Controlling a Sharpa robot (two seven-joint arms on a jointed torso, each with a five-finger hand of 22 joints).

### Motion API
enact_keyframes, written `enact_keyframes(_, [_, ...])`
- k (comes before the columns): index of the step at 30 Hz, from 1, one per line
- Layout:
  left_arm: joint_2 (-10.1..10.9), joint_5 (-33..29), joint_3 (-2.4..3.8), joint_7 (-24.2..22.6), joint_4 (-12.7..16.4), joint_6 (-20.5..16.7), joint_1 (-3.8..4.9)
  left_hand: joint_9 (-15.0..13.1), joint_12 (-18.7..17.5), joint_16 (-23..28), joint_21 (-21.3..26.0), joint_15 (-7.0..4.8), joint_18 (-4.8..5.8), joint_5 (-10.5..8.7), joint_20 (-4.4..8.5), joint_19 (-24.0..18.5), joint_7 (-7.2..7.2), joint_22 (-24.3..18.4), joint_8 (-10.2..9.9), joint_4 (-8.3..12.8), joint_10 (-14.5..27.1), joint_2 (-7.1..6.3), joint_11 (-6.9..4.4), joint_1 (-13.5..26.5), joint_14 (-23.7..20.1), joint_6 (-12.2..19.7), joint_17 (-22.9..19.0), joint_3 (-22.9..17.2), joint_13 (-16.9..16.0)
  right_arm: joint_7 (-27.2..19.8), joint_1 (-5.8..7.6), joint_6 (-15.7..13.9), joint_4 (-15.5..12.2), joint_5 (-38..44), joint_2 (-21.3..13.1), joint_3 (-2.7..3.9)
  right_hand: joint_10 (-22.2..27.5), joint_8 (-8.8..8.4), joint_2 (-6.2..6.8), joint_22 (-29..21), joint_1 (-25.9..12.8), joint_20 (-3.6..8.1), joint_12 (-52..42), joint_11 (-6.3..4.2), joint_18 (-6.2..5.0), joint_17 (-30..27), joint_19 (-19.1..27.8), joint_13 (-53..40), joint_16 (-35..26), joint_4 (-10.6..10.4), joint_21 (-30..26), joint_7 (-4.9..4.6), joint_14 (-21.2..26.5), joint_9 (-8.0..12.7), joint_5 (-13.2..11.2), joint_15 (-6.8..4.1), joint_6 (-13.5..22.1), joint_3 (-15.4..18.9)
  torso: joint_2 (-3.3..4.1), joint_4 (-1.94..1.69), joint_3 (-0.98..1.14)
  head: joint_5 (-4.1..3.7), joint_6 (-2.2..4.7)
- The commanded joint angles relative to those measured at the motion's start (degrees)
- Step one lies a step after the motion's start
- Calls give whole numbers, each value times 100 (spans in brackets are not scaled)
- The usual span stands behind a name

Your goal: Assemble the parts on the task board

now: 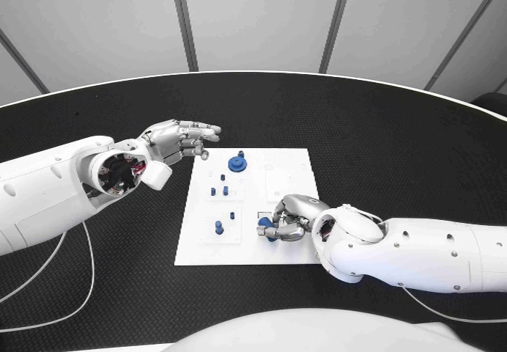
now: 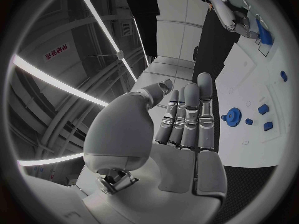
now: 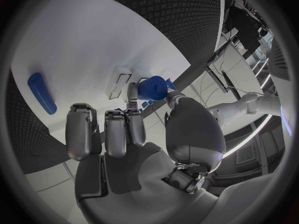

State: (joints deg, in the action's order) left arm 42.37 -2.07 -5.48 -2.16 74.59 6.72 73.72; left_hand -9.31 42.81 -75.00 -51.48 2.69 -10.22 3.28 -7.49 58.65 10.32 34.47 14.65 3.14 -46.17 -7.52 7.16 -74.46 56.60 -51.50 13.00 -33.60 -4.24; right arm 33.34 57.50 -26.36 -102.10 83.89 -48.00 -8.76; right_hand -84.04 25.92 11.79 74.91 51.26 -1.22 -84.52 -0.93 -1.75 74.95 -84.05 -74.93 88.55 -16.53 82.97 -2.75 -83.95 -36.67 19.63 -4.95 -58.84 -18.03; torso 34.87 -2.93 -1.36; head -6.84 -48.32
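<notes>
A white task board [image 1: 277, 253] lies in the middle of a black table [image 1: 401, 147], with small blue parts on it. The right hand [image 1: 287, 218] hovers over the board's near right area, its thumb and a finger pinching a small round blue part [image 3: 153, 88] well above the white surface, beside a small rectangular recess [image 3: 118, 82]. The left hand [image 1: 179, 139] hovers off the board's far left corner, fingers loosely extended and holding nothing. A blue gear [image 1: 239, 163] stands at the board's far end, several small blue pegs [image 1: 219, 227] stand along the left side, and an elongated blue piece [image 3: 41, 92] lies flat on the board near the right hand. The step in hand appears to be seating the pinched part into its place on the board. To do it well, the hand should probably keep the part upright, line it up squarely over its seat, lower it gently without dragging, and let go only once it sits firm; the free hand could steady the board's edge if it shifts. No brand, label or writing can be read on the board or the parts.
</notes>
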Motion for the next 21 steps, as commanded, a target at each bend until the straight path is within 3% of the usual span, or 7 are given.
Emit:
enact_keyframes(1, [-1,0,0,0,1,1,0,-5,-20,10,31,18,-41,-9,-39,10,28,-5,-17,-33,45,3,-7,41,-20,16,1,-7,-8,21,0,45,17,0,11,0,-274,45,-35,1192,18,48,23,-57,24,1202,-444,-1062,-8,14,-1,8,-541,-13,-13,-24,49,45,1,2,0,-2,1])
enact_keyframes(6, [3,0,0,0,2,0,0,-6,-19,11,36,17,-41,-8,-38,12,26,-9,-19,-32,46,4,-9,33,-21,16,1,-11,-9,77,0,109,84,0,59,0,-289,97,-71,1210,132,54,0,-69,32,1225,-453,-1083,3,28,35,24,-546,-39,8,-33,18,61,5,-3,1,-11,9])
enact_keyframes(12, [11,0,0,2,7,-5,0,-6,-19,11,36,17,-41,-8,-38,12,26,-9,-19,-32,46,4,-9,33,-21,16,1,-11,-9,154,0,51,140,48,96,0,-331,232,-260,1265,321,79,-63,-110,56,1301,-480,-1136,42,18,149,71,-563,-103,93,-66,-46,26,8,-6,-1,-19,1])
enact_keyframes(17, [15,0,0,8,12,-3,0,-7,-18,11,39,16,-42,-8,-38,14,25,-12,-21,-33,47,6,-10,28,-21,16,1,-13,-9,161,0,-40,132,104,103,0,-367,292,-299,1311,289,91,-121,-127,77,1385,-502,-1182,84,-7,250,90,-580,-129,170,-79,-77,54,13,-7,3,-26,5])
enact_keyframes(21, [16,0,0,16,13,2,0,-7,-18,11,40,16,-42,-9,-38,14,25,-13,-21,-36,47,6,-9,29,-22,15,1,-12,-9,149,0,-77,121,118,102,0,-406,359,-402,1338,178,108,-184,-149,89,1453,-514,-1233,119,-18,306,115,-594,-154,253,-97,-104,91,10,-4,1,-29,0])
